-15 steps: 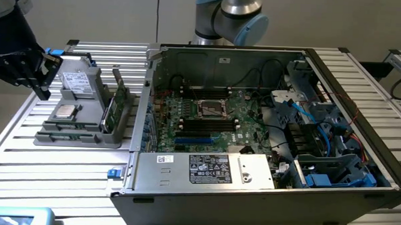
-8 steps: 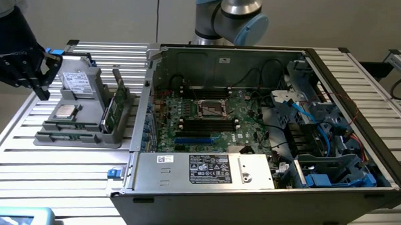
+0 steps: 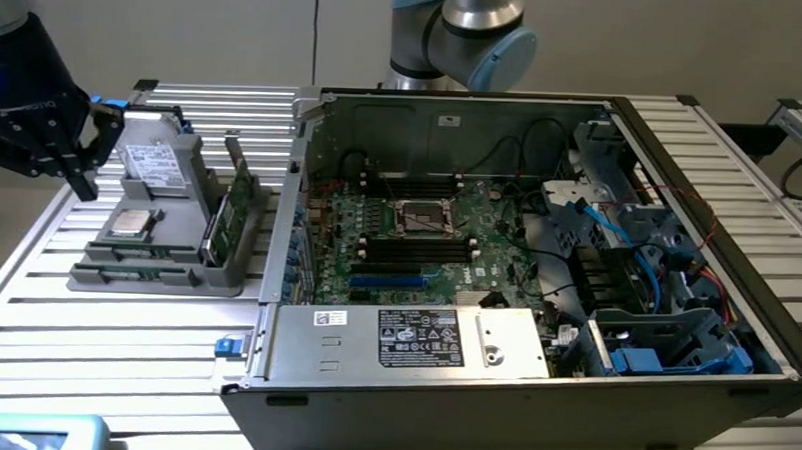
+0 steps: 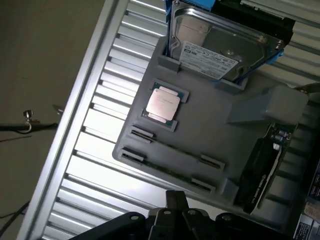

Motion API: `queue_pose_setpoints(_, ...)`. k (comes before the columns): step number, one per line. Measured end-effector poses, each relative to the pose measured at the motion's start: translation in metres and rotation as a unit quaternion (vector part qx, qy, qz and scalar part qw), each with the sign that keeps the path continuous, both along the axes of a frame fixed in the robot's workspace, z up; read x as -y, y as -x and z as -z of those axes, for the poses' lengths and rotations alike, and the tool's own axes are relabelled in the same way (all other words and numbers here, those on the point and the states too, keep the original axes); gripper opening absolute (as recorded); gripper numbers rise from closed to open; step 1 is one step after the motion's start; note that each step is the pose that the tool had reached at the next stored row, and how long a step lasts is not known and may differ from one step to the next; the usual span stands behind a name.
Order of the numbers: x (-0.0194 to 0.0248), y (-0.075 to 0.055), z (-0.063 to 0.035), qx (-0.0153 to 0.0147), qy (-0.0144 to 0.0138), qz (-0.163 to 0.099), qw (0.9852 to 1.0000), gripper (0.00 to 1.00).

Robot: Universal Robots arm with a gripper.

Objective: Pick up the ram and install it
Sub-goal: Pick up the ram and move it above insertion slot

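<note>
We are hovering the gripper point(image 3: 82, 179) at the upper left of the exterior view, over the left edge of the gray tray point(image 3: 173, 239) on the bench point(image 3: 104, 335), with the wrist tilting downward and the fingers clenched on nothing. The ram point(image 4: 176, 148) is sitting edge-up in the tray's near slots, apart from the fingers.

grey tray point(image 4: 210, 125), green motherboard point(image 3: 496, 203), ram point(image 4: 176, 148) perhaps green
</note>
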State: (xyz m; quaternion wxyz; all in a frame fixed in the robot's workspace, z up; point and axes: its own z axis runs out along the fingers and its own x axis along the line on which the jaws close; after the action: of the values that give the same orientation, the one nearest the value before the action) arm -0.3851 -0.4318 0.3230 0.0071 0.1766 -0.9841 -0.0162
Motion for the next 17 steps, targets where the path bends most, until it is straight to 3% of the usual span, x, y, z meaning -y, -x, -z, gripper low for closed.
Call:
queue_pose_setpoints(5,0.0,0.0003,0.0,0.0,0.0,-0.046,0.999,0.11)
queue_pose_setpoints(9,-0.0001,0.0004,0.0,0.0,0.0,-0.082,0.9966,0.11)
queue_pose_setpoints(13,-0.0001,0.0004,0.0,0.0,0.0,-0.118,0.993,0.11)
queue_pose_setpoints(17,-0.0001,0.0004,0.0001,0.0,0.0,-0.155,0.988,0.11)
